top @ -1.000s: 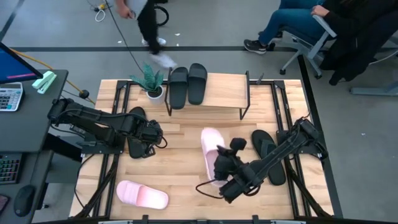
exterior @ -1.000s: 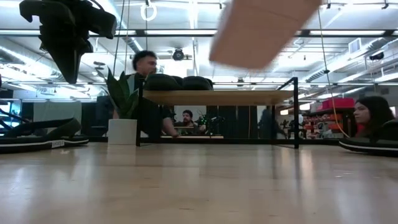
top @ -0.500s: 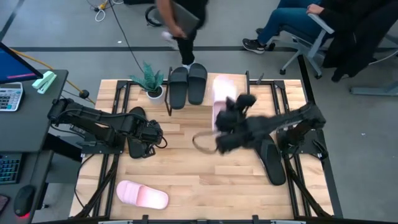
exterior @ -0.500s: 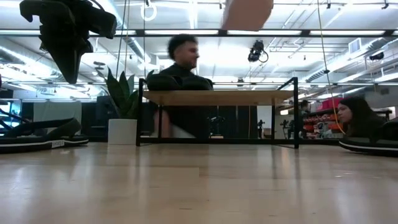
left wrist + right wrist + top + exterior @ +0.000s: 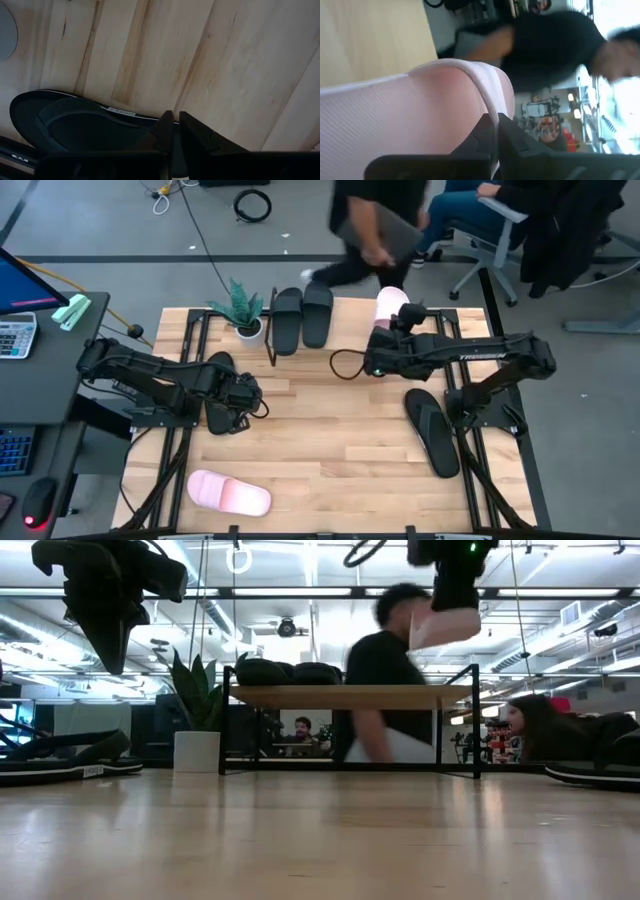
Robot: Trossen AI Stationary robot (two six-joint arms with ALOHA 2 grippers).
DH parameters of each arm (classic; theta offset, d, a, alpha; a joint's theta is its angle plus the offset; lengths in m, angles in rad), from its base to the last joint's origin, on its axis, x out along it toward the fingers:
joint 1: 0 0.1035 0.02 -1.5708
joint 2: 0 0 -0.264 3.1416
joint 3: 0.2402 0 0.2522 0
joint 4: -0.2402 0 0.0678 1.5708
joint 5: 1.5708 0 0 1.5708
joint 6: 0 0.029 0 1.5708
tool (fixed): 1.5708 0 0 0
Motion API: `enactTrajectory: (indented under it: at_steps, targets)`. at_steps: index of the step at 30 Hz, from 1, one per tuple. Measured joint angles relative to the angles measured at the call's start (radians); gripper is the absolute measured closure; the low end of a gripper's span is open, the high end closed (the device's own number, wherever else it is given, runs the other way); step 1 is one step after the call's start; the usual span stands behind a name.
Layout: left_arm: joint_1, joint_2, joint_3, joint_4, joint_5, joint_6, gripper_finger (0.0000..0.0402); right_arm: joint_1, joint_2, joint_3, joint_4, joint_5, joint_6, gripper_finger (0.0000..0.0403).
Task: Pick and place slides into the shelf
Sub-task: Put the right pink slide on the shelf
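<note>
My right gripper (image 5: 390, 328) is shut on a pale pink slide (image 5: 390, 302) and holds it in the air over the right end of the shelf (image 5: 350, 330). Two black slides (image 5: 287, 320) (image 5: 317, 313) lie side by side on the shelf's left part. My left gripper (image 5: 237, 398) hangs shut, pointing down, well above a black slide (image 5: 75, 130) that lies flat on the table's left side. Another black slide (image 5: 432, 430) lies at the right. A second pink slide (image 5: 228, 493) lies near the front left. My right gripper pinches a thin pale edge of the pink slide (image 5: 492, 107) between its two fingers; which part of the slide that edge belongs to, I cannot tell. The fingers come from the table's near side, slanting slightly down. The slide (image 5: 445, 628) is lifted clear above the shelf top.
A potted plant (image 5: 243, 310) stands at the shelf's left end. A person (image 5: 375, 225) walks past just behind the table's far edge, and another sits at the far right. A desk with a calculator (image 5: 15, 335) stands left of the table.
My right gripper has swung from the table's near middle toward the far edge and to the right, rising and rolling over. It has carried the pink slide clear of the table to above the shelf's right end. A person has walked from left to right behind the table.
</note>
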State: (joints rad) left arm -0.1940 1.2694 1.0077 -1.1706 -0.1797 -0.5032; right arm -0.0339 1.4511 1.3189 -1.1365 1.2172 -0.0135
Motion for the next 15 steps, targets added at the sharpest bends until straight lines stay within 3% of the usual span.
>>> enactTrajectory:
  at_steps: [5, 12, 15]
  targets:
    - [0.0, 0.0, 0.0, 0.001, 0.0, -0.001, 0.0359, -0.086, -0.001, -0.103, 0.282, -0.048, -0.292, 0.0395]
    - [0.0, 0.0, 0.0, 0.017, 0.0, -0.004, 0.0365, -0.253, -0.004, -0.108, 0.475, -0.169, -0.443, 0.0395]
    - [0.0, 0.0, 0.0, 0.017, 0.0, -0.004, 0.0368, -0.303, -0.004, -0.108, 0.514, -0.271, -0.495, 0.0395]
